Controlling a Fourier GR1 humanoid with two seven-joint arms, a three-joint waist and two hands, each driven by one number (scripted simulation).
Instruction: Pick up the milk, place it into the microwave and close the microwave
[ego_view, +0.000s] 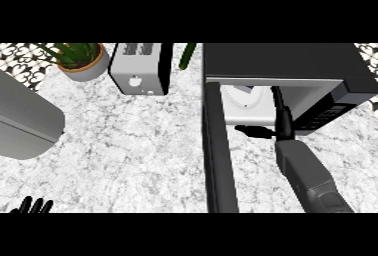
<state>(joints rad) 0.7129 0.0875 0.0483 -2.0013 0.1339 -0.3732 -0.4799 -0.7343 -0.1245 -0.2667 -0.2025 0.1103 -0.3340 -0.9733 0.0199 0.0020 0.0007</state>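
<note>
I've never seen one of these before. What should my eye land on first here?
First the black microwave at upper right, its door swung wide open toward you. The robot's right hand reaches into its opening, beside a white milk carton inside. At the back left stand a toaster and a potted plant.

White milk (242, 98) stands inside open black microwave (295, 62).
</note>
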